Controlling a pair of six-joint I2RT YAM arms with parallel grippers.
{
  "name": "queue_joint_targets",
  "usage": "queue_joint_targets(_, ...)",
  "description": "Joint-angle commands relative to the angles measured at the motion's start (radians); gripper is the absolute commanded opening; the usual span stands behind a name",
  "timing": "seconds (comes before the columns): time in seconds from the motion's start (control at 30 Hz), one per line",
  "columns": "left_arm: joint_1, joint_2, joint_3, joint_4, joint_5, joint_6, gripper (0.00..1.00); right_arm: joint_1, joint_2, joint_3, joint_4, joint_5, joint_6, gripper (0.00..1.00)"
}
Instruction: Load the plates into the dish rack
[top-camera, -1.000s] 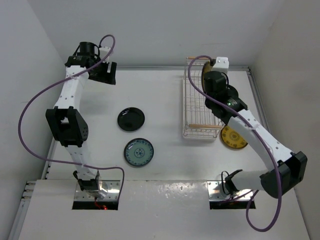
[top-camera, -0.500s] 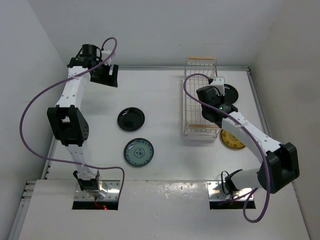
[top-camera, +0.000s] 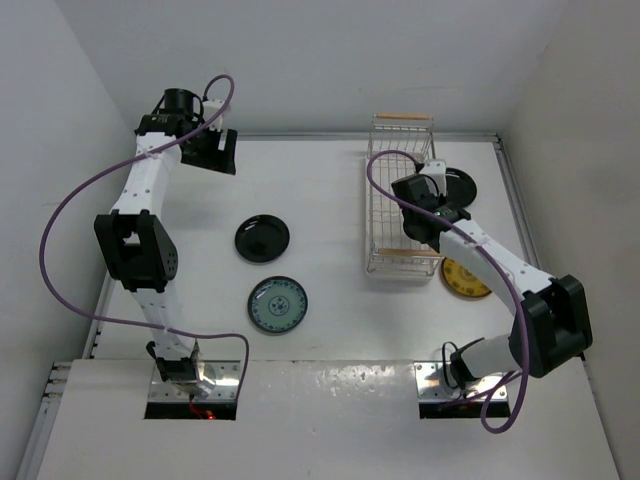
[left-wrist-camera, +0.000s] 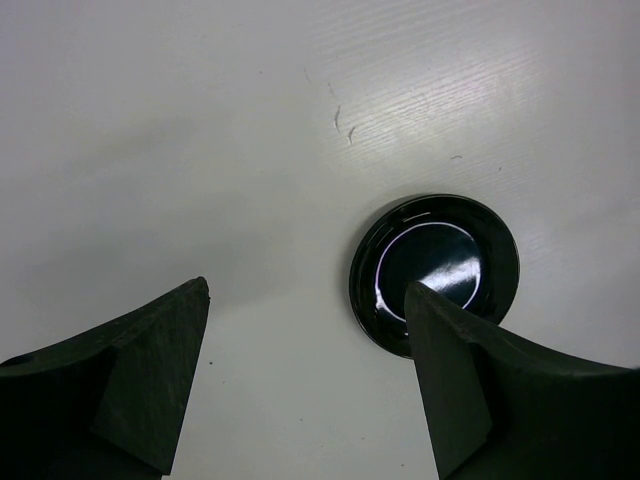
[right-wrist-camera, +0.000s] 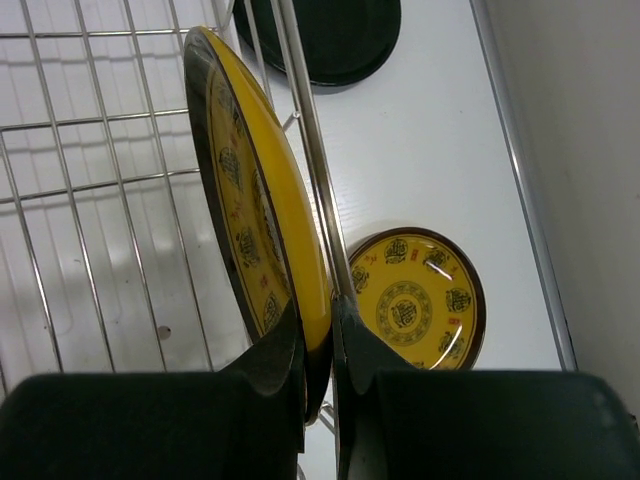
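My right gripper (right-wrist-camera: 318, 320) is shut on a mustard-yellow plate (right-wrist-camera: 250, 200) with a dark rim. It holds the plate on edge inside the white wire dish rack (right-wrist-camera: 80, 180), close to the rack's right side wire. In the top view the right gripper (top-camera: 420, 193) is over the rack (top-camera: 385, 215) and hides the held plate. A second yellow plate (top-camera: 466, 277) lies flat right of the rack's near end, and a black plate (top-camera: 458, 186) lies right of its middle. Another black plate (top-camera: 262, 238) and the teal plate (top-camera: 278, 304) lie mid-table. My left gripper (left-wrist-camera: 305, 290) is open and empty, high above the table.
The rack has wooden handles at the far end (top-camera: 403, 117) and the near end (top-camera: 402, 251). The table's right edge strip (top-camera: 520, 205) and the right wall are close to the plates beside the rack. The left arm reaches to the back left corner (top-camera: 190, 125).
My right gripper has carried the yellow plate from the rack's far end toward its middle and lower. The black plate right of the rack has come into sight. The left arm has barely moved.
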Motion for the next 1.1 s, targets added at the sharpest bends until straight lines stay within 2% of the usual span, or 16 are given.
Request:
queue_joint_targets(0.0, 0.011, 0.010, -0.002, 0.016, 0.015, -0.011, 0.83, -0.004, -0.028, 0.024, 0.013, -0.022, 0.020, 0.00)
queue_joint_targets(0.17, 0.011, 0.010, -0.002, 0.016, 0.025, -0.011, 0.83, -0.019, -0.017, 0.021, 0.003, -0.092, 0.020, 0.00)
queue_joint_targets(0.47, 0.011, 0.010, -0.002, 0.016, 0.025, -0.011, 0.83, -0.019, 0.080, 0.075, -0.119, -0.097, 0.049, 0.00)
queue_joint_targets(0.5, 0.011, 0.010, -0.002, 0.016, 0.025, -0.011, 0.83, -0.017, 0.092, 0.079, -0.119, -0.114, 0.049, 0.05)
queue_joint_targets(0.53, 0.011, 0.010, -0.002, 0.016, 0.025, -0.011, 0.83, -0.019, 0.097, 0.082, -0.126, -0.120, 0.046, 0.16)
queue_joint_targets(0.67, 0.011, 0.010, -0.002, 0.016, 0.016, -0.011, 0.83, -0.022, 0.095, 0.095, -0.121, -0.137, 0.020, 0.39)
queue_joint_targets(0.83, 0.011, 0.019, -0.022, 0.016, 0.006, -0.002, 0.83, -0.051, 0.057, 0.151, -0.106, -0.155, -0.068, 0.62)
queue_joint_targets(0.9, 0.011, 0.028, -0.031, 0.016, 0.006, 0.007, 0.83, -0.059, 0.038, 0.186, -0.103, -0.166, -0.107, 0.67)
queue_joint_targets(1.0, 0.011, 0.028, -0.031, 0.016, -0.015, 0.017, 0.83, -0.068, -0.012, 0.243, -0.107, -0.200, -0.113, 0.80)
queue_joint_targets(1.07, 0.011, 0.028, -0.031, 0.016, -0.024, 0.017, 0.83, -0.117, -0.046, 0.256, -0.113, -0.250, -0.093, 0.85)
